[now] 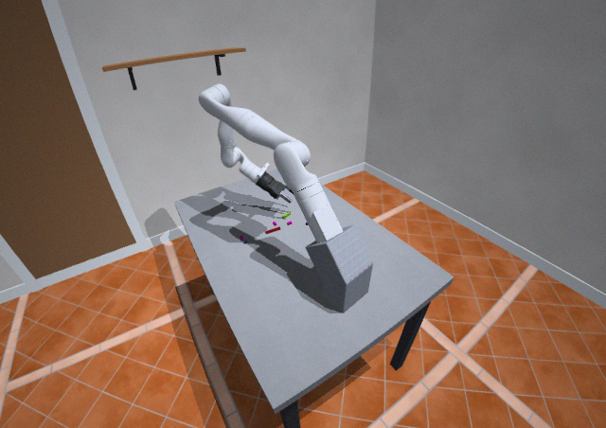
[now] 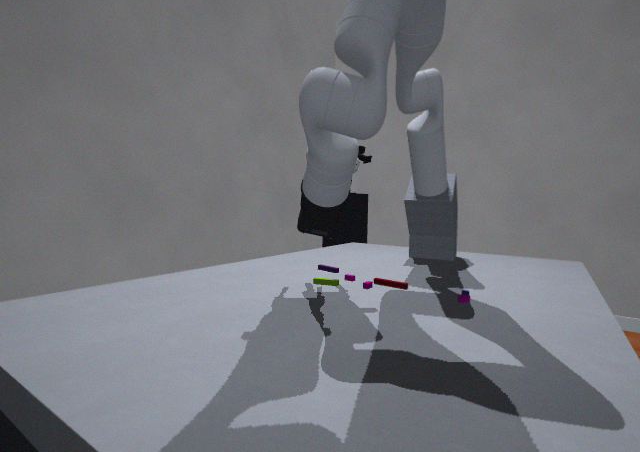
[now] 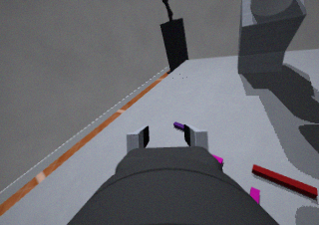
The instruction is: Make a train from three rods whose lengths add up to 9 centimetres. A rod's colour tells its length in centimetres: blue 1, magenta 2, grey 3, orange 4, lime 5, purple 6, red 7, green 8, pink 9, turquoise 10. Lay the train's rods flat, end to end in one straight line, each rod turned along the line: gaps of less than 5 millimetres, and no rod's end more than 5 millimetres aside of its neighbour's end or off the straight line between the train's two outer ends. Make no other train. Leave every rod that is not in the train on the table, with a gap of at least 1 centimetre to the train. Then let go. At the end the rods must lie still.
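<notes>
Several rods lie flat and apart on the grey table. In the exterior view I see a purple rod (image 2: 328, 268), a lime rod (image 2: 325, 281), two magenta rods (image 2: 349, 277) (image 2: 367, 284), a red rod (image 2: 390, 283), and further right a third magenta rod (image 2: 463, 298) with a blue rod (image 2: 465, 292) right behind it. My gripper (image 1: 283, 197) hovers above the lime rod (image 1: 286, 214), open and empty. In the wrist view the open fingers frame the purple rod's end (image 3: 178, 125); the red rod (image 3: 284, 180) and a magenta rod (image 3: 255, 195) lie to the right. The lime rod is hidden there.
The arm's grey base block (image 1: 342, 267) (image 2: 431, 225) stands on the table just beyond the rods. The table's edge runs close on the left in the wrist view, with a dark post (image 3: 174, 43) at the far corner.
</notes>
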